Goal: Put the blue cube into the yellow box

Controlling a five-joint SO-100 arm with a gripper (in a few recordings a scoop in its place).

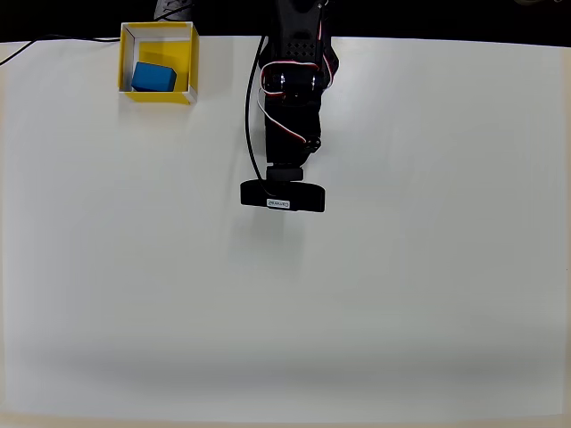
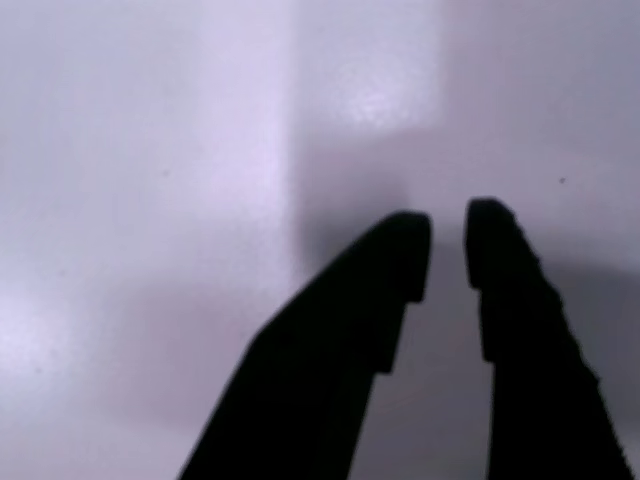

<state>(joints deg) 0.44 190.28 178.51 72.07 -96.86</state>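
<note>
In the overhead view, the blue cube [image 1: 153,78] lies inside the yellow box [image 1: 159,96] at the table's far left, toward the box's left side. The black arm [image 1: 290,107] reaches down from the top centre, well right of the box, and its wrist camera [image 1: 282,198] covers the fingers from above. In the wrist view my gripper [image 2: 447,225] hangs over bare white table. Its two black fingers [image 2: 510,290] stand a narrow gap apart with nothing between them.
A black cable [image 1: 36,45] runs in from the far left edge behind the box. The white table [image 1: 357,312] stretches wide below and to both sides of the arm, with its far edge just behind the box.
</note>
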